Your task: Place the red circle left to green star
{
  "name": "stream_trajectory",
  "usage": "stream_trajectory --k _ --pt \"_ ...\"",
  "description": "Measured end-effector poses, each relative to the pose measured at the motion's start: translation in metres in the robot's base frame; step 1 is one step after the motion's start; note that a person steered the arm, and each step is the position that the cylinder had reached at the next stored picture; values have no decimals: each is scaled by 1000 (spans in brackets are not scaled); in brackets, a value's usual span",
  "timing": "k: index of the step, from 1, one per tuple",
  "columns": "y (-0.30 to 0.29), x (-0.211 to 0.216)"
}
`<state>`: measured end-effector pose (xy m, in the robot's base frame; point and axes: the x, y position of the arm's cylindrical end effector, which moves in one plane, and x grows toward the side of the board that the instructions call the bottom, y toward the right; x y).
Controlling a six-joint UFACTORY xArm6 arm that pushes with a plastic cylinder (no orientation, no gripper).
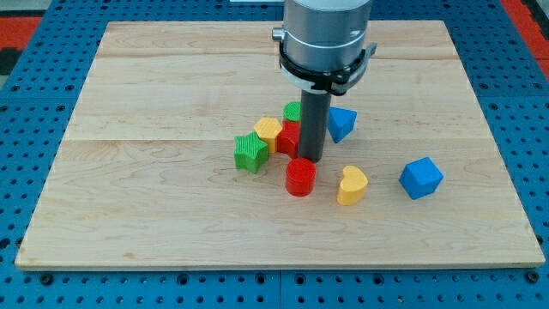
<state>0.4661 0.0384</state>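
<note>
My tip (311, 160) rests on the wooden surface (154, 215); this plain rod tool has nothing to spread or pinch. The red circle (300, 177) sits just below it, touching or nearly so. The green star (250, 152) lies to its left

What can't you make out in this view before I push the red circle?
- Green block behind the rod: mostly hidden, shape unclear.
- Red block beside the rod: partly covered by it, shape unclear.
- My tip: whether it touches the red circle cannot be told.
- Arm above the rod: cut off by the view's top.
</note>
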Motion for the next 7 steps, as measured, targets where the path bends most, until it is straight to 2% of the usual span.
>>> stream_trajectory --k 2,3,4,5,7 --pt "-21 -70" --pt "-18 -81" --pt "10 -50" --pt "10 -5" --pt "16 15"
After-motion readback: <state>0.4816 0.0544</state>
